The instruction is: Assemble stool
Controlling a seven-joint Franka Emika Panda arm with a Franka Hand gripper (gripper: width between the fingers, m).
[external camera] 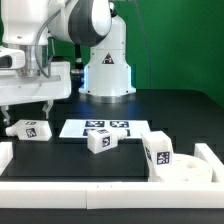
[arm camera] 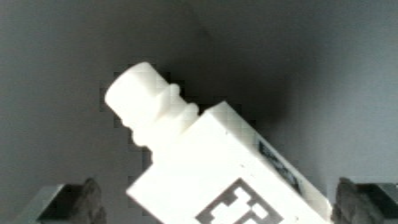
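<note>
White chunky plastic tagged stool leg lies on black table, nine o'clock in exterior view; two-finger gripper hovers above, fingers spread, grasping nothing.

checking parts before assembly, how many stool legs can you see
3 legs, from the exterior view's left: first leg below the gripper, second leg in front of the marker board, third leg upright by the seat. More may be hidden.
</note>
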